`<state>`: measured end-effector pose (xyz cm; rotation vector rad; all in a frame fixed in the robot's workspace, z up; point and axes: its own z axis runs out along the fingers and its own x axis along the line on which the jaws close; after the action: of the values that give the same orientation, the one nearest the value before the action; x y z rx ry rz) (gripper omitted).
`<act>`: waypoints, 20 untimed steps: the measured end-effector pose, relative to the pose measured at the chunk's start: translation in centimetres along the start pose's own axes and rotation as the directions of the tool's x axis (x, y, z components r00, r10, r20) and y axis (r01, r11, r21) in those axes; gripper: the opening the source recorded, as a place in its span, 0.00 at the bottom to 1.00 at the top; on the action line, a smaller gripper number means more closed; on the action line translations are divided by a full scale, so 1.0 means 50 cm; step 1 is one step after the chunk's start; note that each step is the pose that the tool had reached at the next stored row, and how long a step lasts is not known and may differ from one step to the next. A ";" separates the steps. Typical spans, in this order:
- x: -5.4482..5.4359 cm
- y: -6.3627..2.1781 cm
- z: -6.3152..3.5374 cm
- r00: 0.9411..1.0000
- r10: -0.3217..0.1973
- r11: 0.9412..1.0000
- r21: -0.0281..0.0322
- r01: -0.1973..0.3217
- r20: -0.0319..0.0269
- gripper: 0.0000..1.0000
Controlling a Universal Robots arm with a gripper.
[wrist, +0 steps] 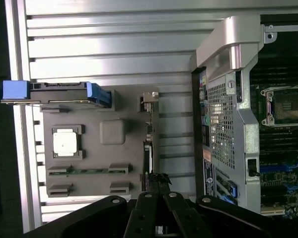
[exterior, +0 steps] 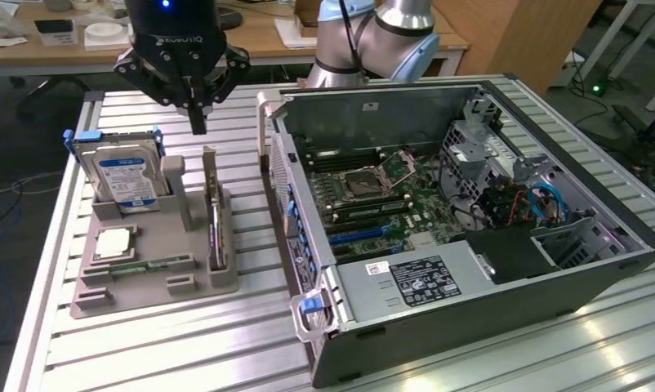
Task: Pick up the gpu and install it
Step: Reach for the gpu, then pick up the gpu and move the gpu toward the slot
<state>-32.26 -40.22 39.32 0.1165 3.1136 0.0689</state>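
Note:
The gpu (exterior: 212,214) stands on its edge in a slot of the grey holder (exterior: 142,287), a thin dark card with a silver bracket at its far end. In the wrist view the gpu (wrist: 148,148) shows edge-on. My gripper (exterior: 199,122) hangs above the middle of the card, apart from it, fingers pointing down and shut with nothing between them. In the wrist view the gripper (wrist: 157,179) has its tips meeting over the card's line.
On the same holder are a silver hard drive (exterior: 128,180) with a blue-white label, a square processor chip (exterior: 112,242) and a narrow memory stick (exterior: 153,265). The open computer case (exterior: 589,269) with its motherboard (exterior: 372,204) lies at the exterior view's right.

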 end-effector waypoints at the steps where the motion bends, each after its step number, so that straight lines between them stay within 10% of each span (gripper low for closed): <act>1: 0.000 0.000 0.000 1.000 0.000 1.000 0.000 0.000 0.000 0.10; 14: 0.000 0.000 0.000 1.000 0.000 1.000 0.000 0.000 0.000 0.11; 20: 0.000 0.000 0.000 1.000 0.000 1.000 0.000 0.000 0.000 0.35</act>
<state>-32.26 -40.22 39.32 0.1166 3.1136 0.0688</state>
